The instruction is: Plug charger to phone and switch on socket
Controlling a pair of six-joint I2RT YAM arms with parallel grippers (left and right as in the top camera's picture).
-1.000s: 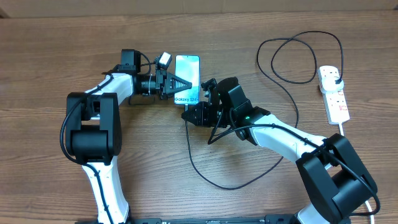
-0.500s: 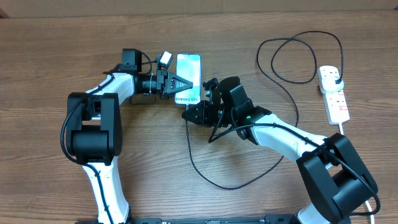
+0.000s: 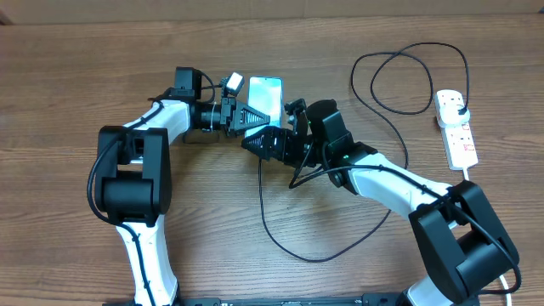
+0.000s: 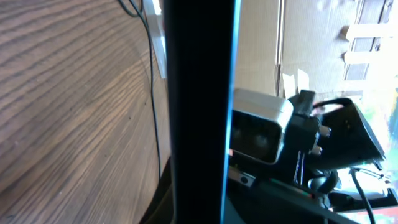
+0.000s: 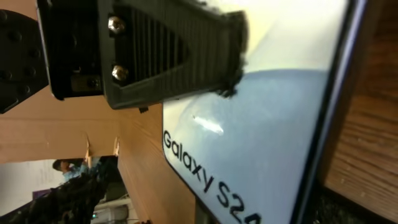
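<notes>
Quick headcount: one slim rectangular smartphone (image 3: 265,92) with a light blue screen, one long thin black charger cable (image 3: 261,200), one white oblong plastic power strip (image 3: 456,132) by the right edge of the desk (image 3: 68,68), one thick white lead (image 3: 467,174), and two black-and-white robot arms, the left arm (image 3: 136,161) and the right arm (image 3: 399,183).

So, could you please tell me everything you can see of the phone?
The phone is a slim rectangular slab with dark edges and a glossy blue-to-white screen lettered "Galaxy". The left gripper clamps it, a ribbed black finger across the screen; the right gripper hides its lower end overhead.
</notes>
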